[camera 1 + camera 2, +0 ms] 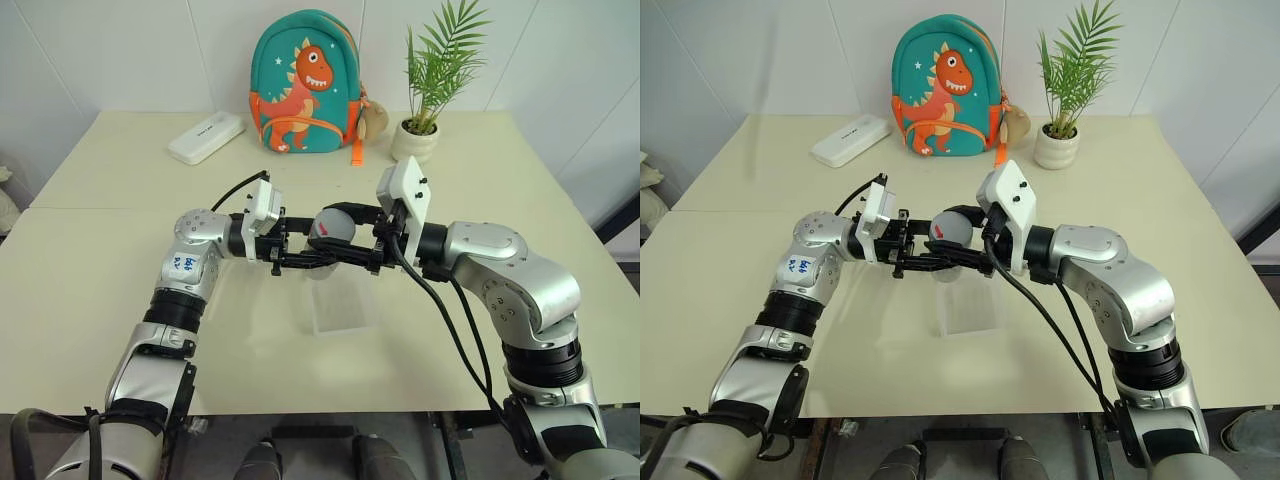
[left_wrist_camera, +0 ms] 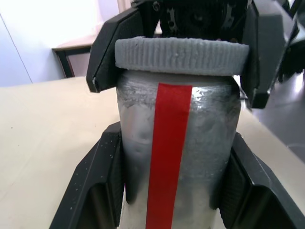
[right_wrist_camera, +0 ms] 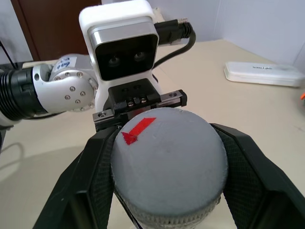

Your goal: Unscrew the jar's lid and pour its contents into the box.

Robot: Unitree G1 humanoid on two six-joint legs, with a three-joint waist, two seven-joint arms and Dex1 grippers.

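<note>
Jar (image 2: pixel 176 157) sits clamped between the left pincer's (image 2: pixel 176 191) fingers. Right pincer (image 3: pixel 167 191) is closed around the lid (image 3: pixel 167 162), with the box (image 1: pixel 342 305) below both on the tabletop (image 1: pixel 100 290).

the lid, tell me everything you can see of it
The lid is a round grey cap with a slightly domed matte top and a ribbed side band, marked on top with a red tape arrow. It sits on the clear jar, whose side carries a red strip. The right gripper is shut on it, a finger on either side, while the left gripper clamps the jar above the box.
</note>
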